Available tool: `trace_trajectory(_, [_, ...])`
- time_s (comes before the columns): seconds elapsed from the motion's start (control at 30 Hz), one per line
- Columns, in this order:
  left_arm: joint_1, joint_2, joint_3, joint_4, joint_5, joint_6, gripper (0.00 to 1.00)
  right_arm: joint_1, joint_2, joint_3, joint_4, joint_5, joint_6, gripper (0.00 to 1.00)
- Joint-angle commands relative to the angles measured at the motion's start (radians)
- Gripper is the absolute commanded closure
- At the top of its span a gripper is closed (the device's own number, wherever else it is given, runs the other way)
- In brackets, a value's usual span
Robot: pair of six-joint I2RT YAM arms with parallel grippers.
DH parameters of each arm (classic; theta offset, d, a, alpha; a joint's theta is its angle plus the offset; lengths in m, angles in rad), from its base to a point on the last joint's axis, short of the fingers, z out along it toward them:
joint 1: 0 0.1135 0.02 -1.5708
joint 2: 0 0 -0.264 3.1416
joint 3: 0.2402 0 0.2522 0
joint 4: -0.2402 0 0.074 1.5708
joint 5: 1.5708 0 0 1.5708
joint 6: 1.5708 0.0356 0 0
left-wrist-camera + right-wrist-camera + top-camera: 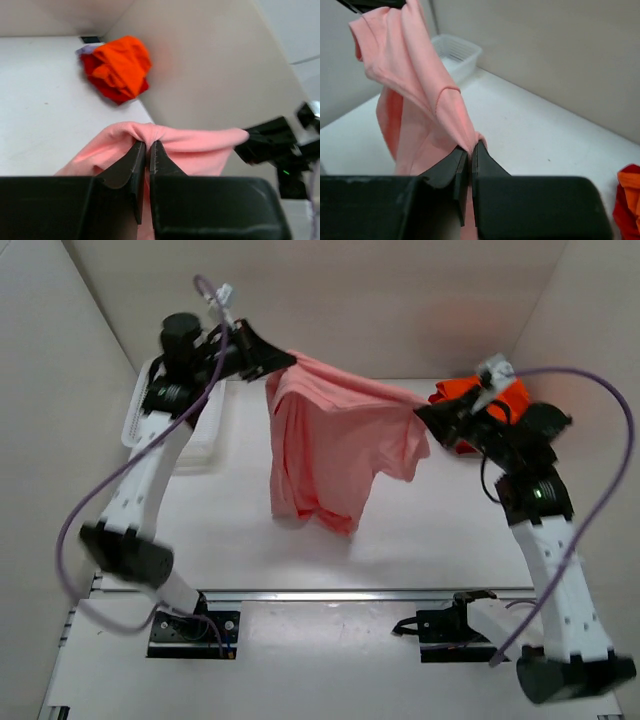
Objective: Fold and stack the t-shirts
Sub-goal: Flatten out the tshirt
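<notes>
salmon-pink t-shirt point(335, 445), soft and creased, hangs over the table point(230, 530), stretched between the left gripper point(147, 145) and right gripper point(470, 149), each pinched tight on an edge. orange and red shirts point(120, 65) lie crumpled far right, partly behind the right arm point(545, 530).

Light: bright, even, coming from above.
Shadows: soft and pale on the counter point(450, 540) under the pink shirt point(335, 440).
Colour: the orange shirt point(122, 62) glows so strong that its folds look flat.
Focus: left tool point(147, 145) and right tool point(470, 147) look a bit soft up close.
</notes>
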Motion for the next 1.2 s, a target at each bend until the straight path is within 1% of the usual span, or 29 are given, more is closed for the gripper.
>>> trace_trajectory(0.0, [-0.015, 0.389, 0.209, -0.032, -0.083, 0.045, 1.0, 0.081, 0.182, 0.119, 0.001, 0.311, -0.108, 1.0])
trace_trajectory(0.03, [-0.027, 0.462, 0.417, -0.088, -0.071, 0.043, 1.0, 0.091, 0.232, 0.139, 0.016, 0.344, -0.163, 1.0])
trace_trajectory(0.07, [-0.033, 0.605, 0.686, -0.156, -0.056, 0.028, 1.0, 0.083, 0.271, 0.193, 0.032, 0.382, -0.178, 1.0])
trace_trajectory(0.1, [-0.03, 0.748, 0.832, -0.158, -0.019, -0.046, 1.0, 0.072, 0.295, 0.236, 0.067, 0.406, -0.179, 1.0])
trace_trajectory(0.13, [-0.012, 0.795, 1.035, -0.099, -0.002, -0.108, 1.0, 0.063, 0.29, 0.257, 0.078, 0.407, -0.182, 1.0])
trace_trajectory(0.17, [0.002, 0.84, 1.077, 0.041, 0.047, -0.228, 1.0, 0.048, 0.288, 0.291, 0.102, 0.416, -0.191, 0.99])
trace_trajectory(0.2, [0.008, 0.804, 1.041, 0.104, 0.091, -0.315, 1.0, 0.052, 0.28, 0.325, 0.116, 0.439, -0.197, 1.0])
trace_trajectory(0.23, [0.023, 0.762, 0.908, 0.211, 0.098, -0.328, 1.0, 0.054, 0.276, 0.345, 0.11, 0.443, -0.212, 1.0])
trace_trajectory(0.3, [0.03, 0.539, 0.597, 0.247, 0.031, -0.203, 1.0, 0.046, 0.271, 0.415, 0.061, 0.415, -0.199, 1.0])
trace_trajectory(0.33, [0.028, 0.459, 0.539, 0.233, -0.005, -0.137, 1.0, 0.034, 0.265, 0.414, 0.041, 0.397, -0.196, 1.0])
trace_trajectory(0.4, [0.024, 0.391, 0.41, 0.196, -0.022, -0.061, 1.0, 0.052, 0.251, 0.367, 0.03, 0.415, -0.211, 1.0])
trace_trajectory(0.43, [0.022, 0.366, 0.382, 0.181, -0.011, -0.034, 1.0, 0.078, 0.245, 0.324, 0.026, 0.439, -0.217, 1.0])
trace_trajectory(0.5, [-0.002, 0.331, 0.24, 0.178, 0.004, 0.006, 1.0, 0.118, 0.227, 0.262, 0.013, 0.453, -0.216, 1.0])
trace_trajectory(0.53, [-0.006, 0.299, 0.201, 0.178, 0.013, 0.032, 1.0, 0.143, 0.208, 0.212, 0.006, 0.461, -0.214, 1.0])
trace_trajectory(0.6, [-0.026, 0.238, -0.005, 0.182, -0.008, 0.084, 1.0, 0.213, 0.181, 0.132, -0.022, 0.493, -0.206, 1.0])
trace_trajectory(0.63, [-0.023, 0.196, -0.062, 0.186, -0.032, 0.103, 0.98, 0.233, 0.161, 0.089, -0.057, 0.502, -0.205, 1.0])
trace_trajectory(0.67, [0.035, 0.137, -0.298, 0.208, -0.092, 0.129, 0.62, 0.349, 0.127, -0.019, -0.103, 0.469, -0.2, 1.0])
trace_trajectory(0.7, [0.065, 0.119, -0.348, 0.202, -0.108, 0.137, 0.32, 0.417, 0.127, -0.082, -0.126, 0.403, -0.197, 1.0])
trace_trajectory(0.73, [0.11, 0.11, -0.368, 0.192, -0.117, 0.146, 0.26, 0.481, 0.13, -0.101, -0.138, 0.366, -0.2, 1.0])
trace_trajectory(0.77, [0.131, 0.096, -0.408, 0.187, -0.115, 0.149, 0.23, 0.505, 0.134, -0.145, -0.164, 0.291, -0.189, 1.0])
trace_trajectory(0.83, [0.175, 0.064, -0.455, 0.179, -0.103, 0.157, 0.22, 0.625, 0.171, -0.203, -0.169, 0.222, -0.159, 1.0])
trace_trajectory(0.87, [0.181, 0.041, -0.472, 0.169, -0.111, 0.166, 0.22, 0.682, 0.2, -0.238, -0.155, 0.165, -0.134, 1.0])
trace_trajectory(0.9, [0.183, 0.014, -0.485, 0.16, -0.125, 0.19, 0.23, 0.707, 0.229, -0.273, -0.126, 0.116, -0.127, 1.0])
trace_trajectory(0.93, [0.185, 0.0, -0.501, 0.135, -0.132, 0.198, 0.23, 0.753, 0.239, -0.294, -0.102, 0.095, -0.072, 1.0])
trace_trajectory(1.0, [0.172, -0.072, -0.581, 0.126, -0.163, 0.217, 0.21, 0.781, 0.271, -0.365, 0.016, -0.022, 0.008, 1.0])
trace_trajectory(1.03, [0.183, -0.091, -0.596, 0.13, -0.163, 0.214, 0.21, 0.783, 0.286, -0.383, 0.044, -0.05, 0.022, 1.0])
trace_trajectory(1.1, [0.195, -0.152, -0.676, 0.141, -0.159, 0.206, 0.21, 0.781, 0.289, -0.426, 0.133, -0.126, 0.074, 0.97])
trace_trajectory(1.13, [0.206, -0.175, -0.692, 0.147, -0.137, 0.2, 0.2, 0.778, 0.308, -0.433, 0.142, -0.169, 0.073, 0.84])
trace_trajectory(1.17, [0.203, -0.189, -0.718, 0.134, -0.132, 0.194, 0.21, 0.76, 0.302, -0.439, 0.144, -0.203, 0.077, 0.62])
